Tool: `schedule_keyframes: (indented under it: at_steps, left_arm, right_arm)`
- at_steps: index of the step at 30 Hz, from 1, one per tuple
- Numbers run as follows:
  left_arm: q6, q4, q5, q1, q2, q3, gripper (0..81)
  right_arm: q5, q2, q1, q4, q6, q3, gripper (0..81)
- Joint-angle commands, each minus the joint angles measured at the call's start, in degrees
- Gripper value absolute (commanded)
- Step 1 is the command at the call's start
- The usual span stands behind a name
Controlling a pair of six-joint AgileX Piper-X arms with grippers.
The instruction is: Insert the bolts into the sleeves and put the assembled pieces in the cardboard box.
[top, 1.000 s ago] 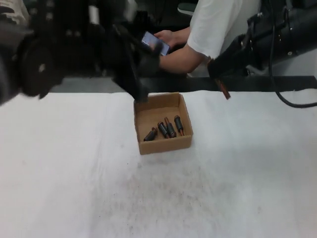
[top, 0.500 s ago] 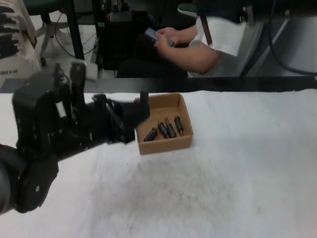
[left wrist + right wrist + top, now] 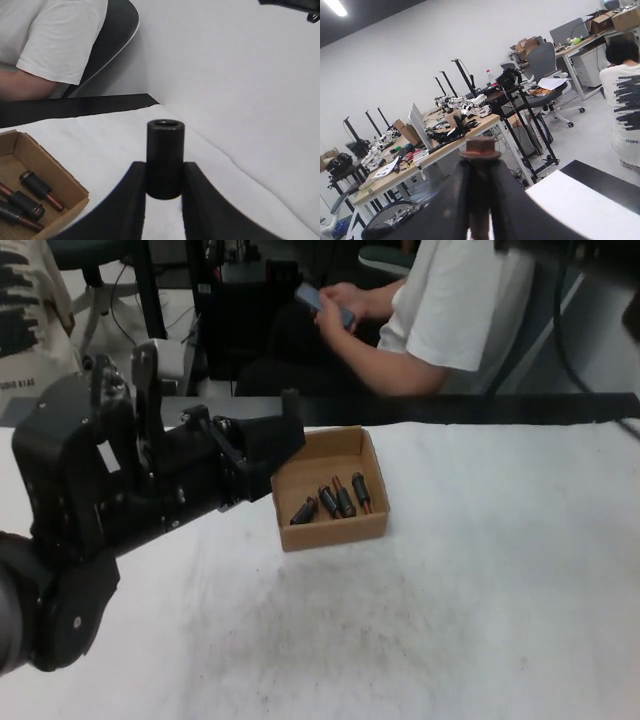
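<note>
My left gripper (image 3: 165,170) is shut on a black sleeve (image 3: 165,157), held upright with its open bore on top. In the high view that gripper (image 3: 288,437) hangs just left of the cardboard box (image 3: 335,532), and the sleeve (image 3: 291,403) sticks up from it. Several assembled pieces (image 3: 335,500) lie side by side in the box. The left wrist view shows the box (image 3: 55,172) and some of those pieces (image 3: 35,186) below the gripper. My right gripper (image 3: 479,165) is shut on a bolt with a copper-brown head (image 3: 480,148), raised high and aimed at the room.
A white cloth (image 3: 480,590) covers the bench, with dark smudges in front of the box. A black strip (image 3: 500,408) marks the bench's far edge. Part of the right arm (image 3: 590,255) crosses the top right corner of the high view.
The left arm swung down from the back to the left of the box with the sleeve. The right arm rose out of the high view's top right with its bolt.
</note>
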Motion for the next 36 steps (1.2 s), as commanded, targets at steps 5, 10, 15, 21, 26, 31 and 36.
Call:
schedule_keyframes:
  at_steps: [5, 10, 15, 21, 26, 31, 36]
  left_arm:
    - [-1.73, -1.78, 1.20, -2.82, -0.62, -0.01, 0.3]
    - [-4.02, -3.69, 1.55, -4.11, -0.67, -0.01, 0.3]
    - [-4.71, -3.72, 1.58, -4.11, -0.67, -0.01, 0.3]
    - [-4.73, -3.44, 1.58, -4.11, -0.67, -0.01, 0.3]
    - [-4.63, -3.24, 1.58, -4.11, -0.67, -0.01, 0.3]
    - [-1.87, -1.70, -0.57, -4.11, -0.67, 0.13, 0.3]
    - [0.95, -0.60, -1.41, -4.11, 0.07, 0.13, 0.3]
  right_arm:
    - [3.35, 1.89, 2.85, -2.48, 0.99, 6.06, 0.8]
    - [4.90, 5.75, 5.71, -3.46, 0.99, 6.21, 0.8]
    - [5.96, 5.99, 6.00, -9.41, 4.51, 6.21, 0.8]
    - [6.34, 5.99, 5.19, -18.94, 11.06, 5.83, 0.8]
    - [5.57, 5.99, 5.18, -19.30, 12.41, 4.96, 0.8]
    - [3.33, 5.25, 5.72, -19.30, 12.41, 4.98, 0.8]
    - [2.90, 4.92, 6.76, -19.30, 12.41, 4.98, 0.8]
